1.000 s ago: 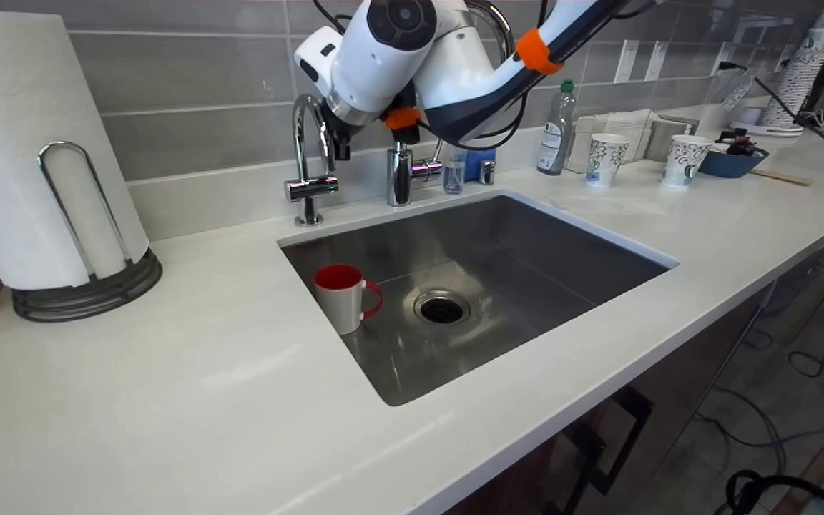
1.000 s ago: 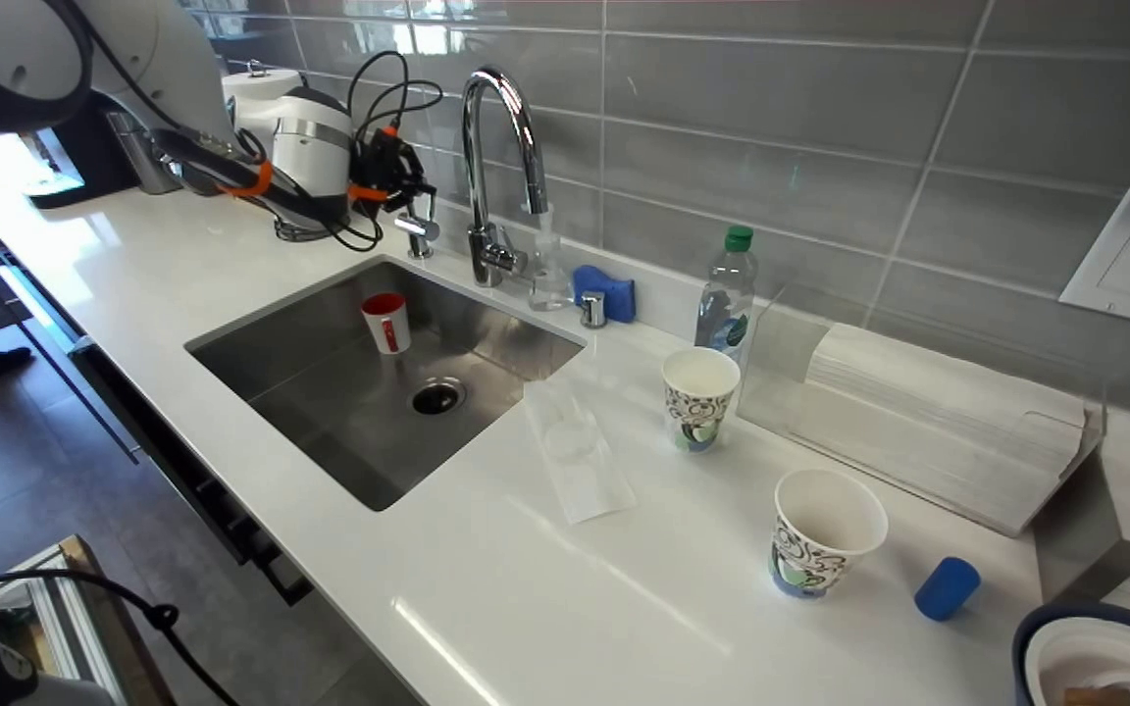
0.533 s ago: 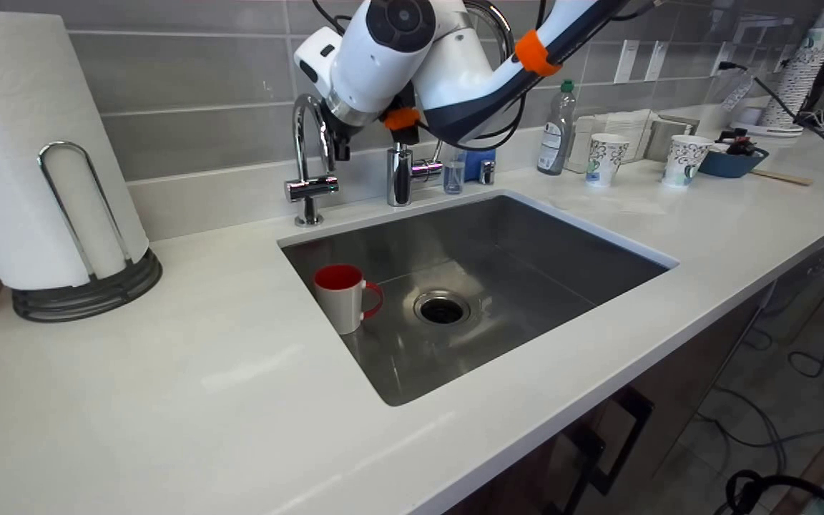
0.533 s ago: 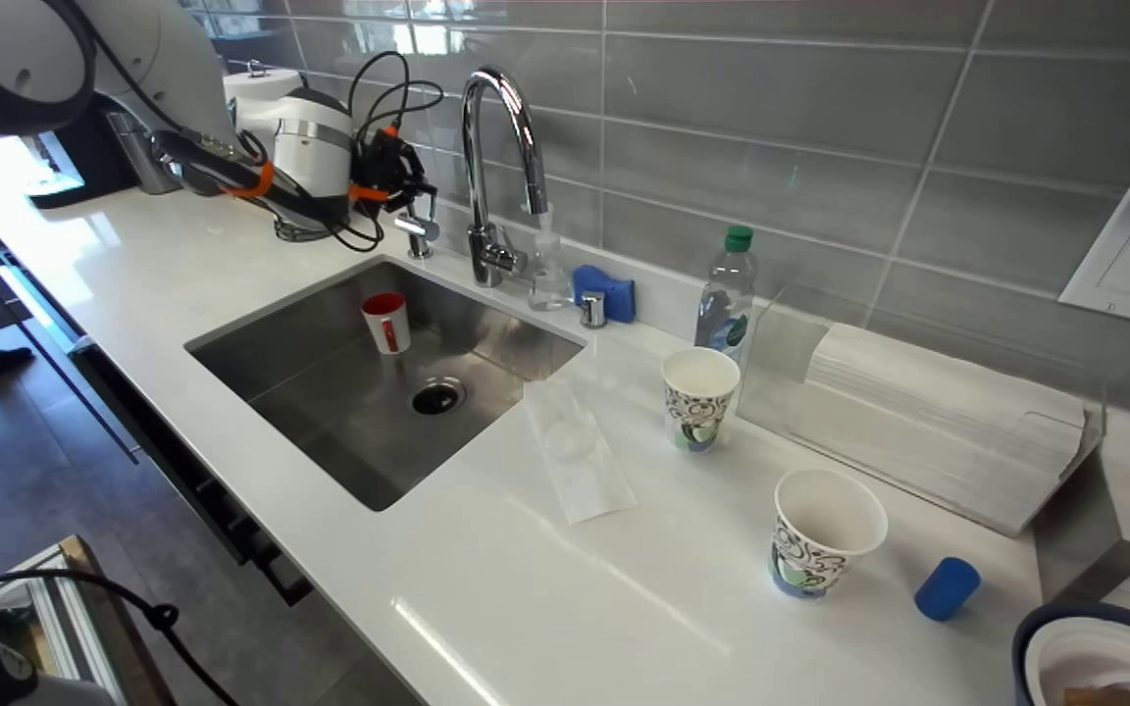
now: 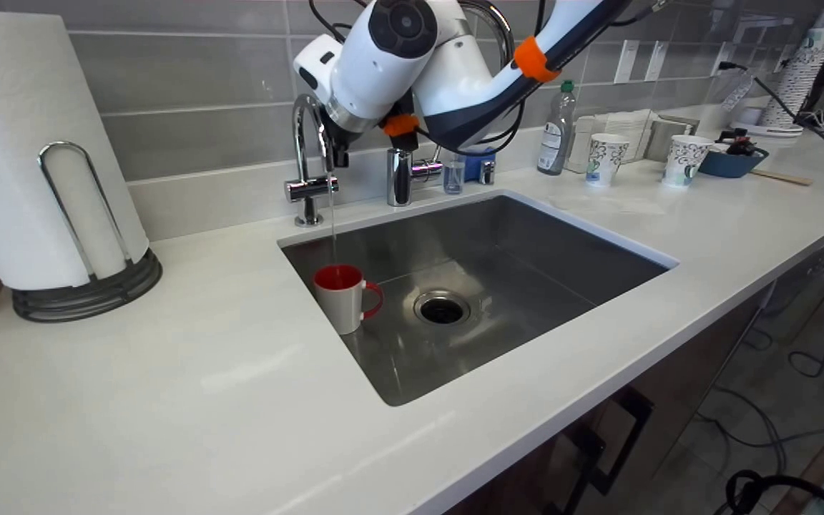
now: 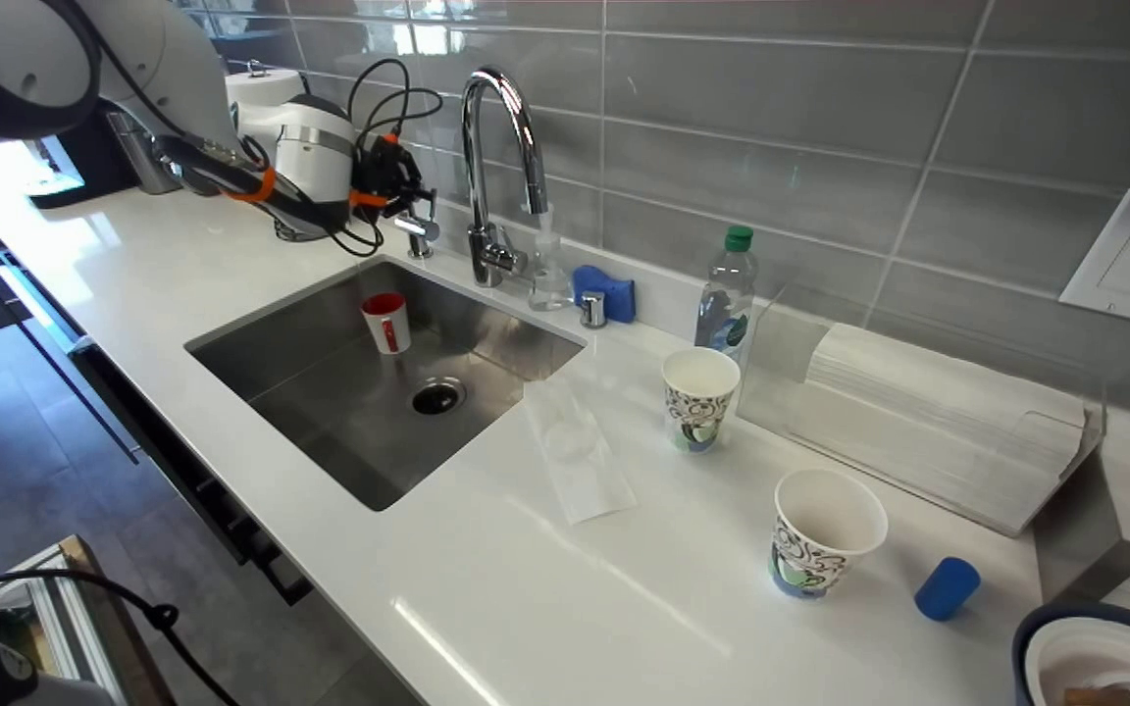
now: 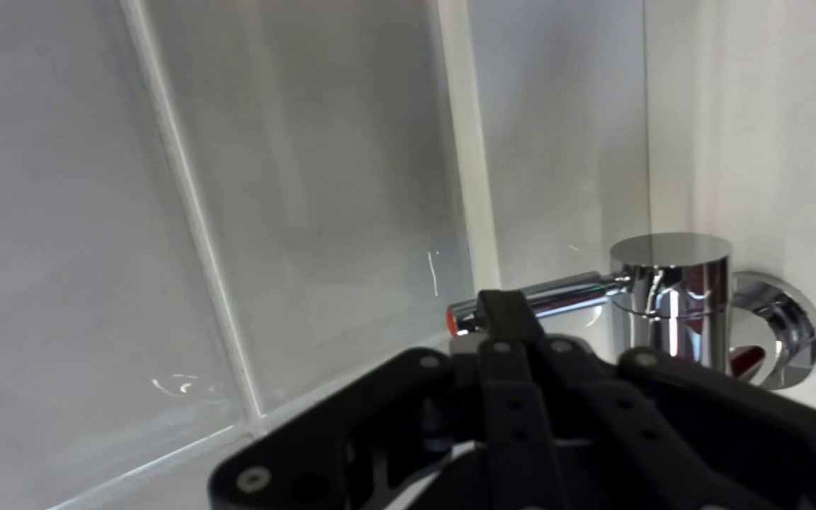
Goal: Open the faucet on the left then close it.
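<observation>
Water newly running from small faucet, pincer closed, lever just behind its tip, contact unclear

Sink from above in both exterior views, wrist view near faucet

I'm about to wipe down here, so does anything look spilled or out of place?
What looks like a loose white sheet lies on the counter by the sink, apart from the paper stack, as if discarded. I see no spill; water from the small faucet appears to fall into the mug.
</observation>
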